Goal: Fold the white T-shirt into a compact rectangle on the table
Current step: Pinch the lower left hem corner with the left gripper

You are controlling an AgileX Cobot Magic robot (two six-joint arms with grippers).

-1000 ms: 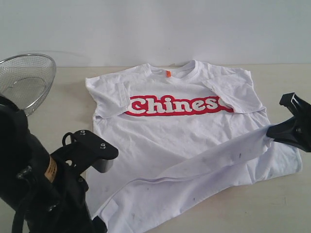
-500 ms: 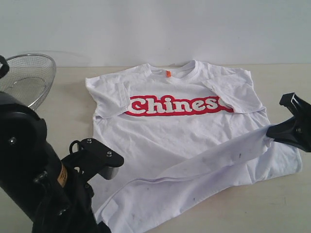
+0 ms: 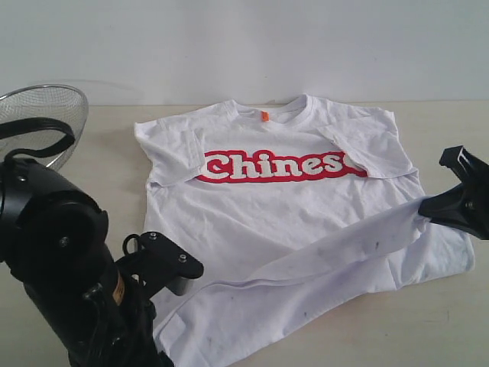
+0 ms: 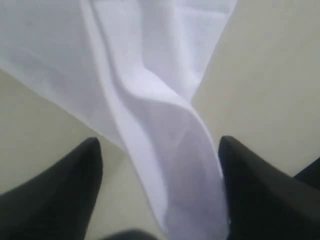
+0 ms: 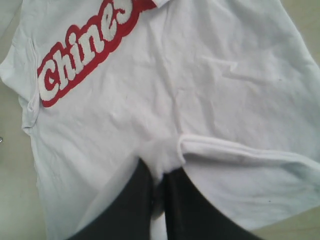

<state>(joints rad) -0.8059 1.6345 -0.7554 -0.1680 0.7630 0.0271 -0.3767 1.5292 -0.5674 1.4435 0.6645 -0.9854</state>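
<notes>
ok, r jaws pinch t-shirt [image 3: 267, 206], l jaws wide.

We look on a plain, pale grey-white wall [image 3: 244, 46] that spans the whole back of the scene and meets the far edge of a wide beige tabletop [image 3: 114, 164] in one straight line, under soft, even light casting only faint shadows.
</notes>
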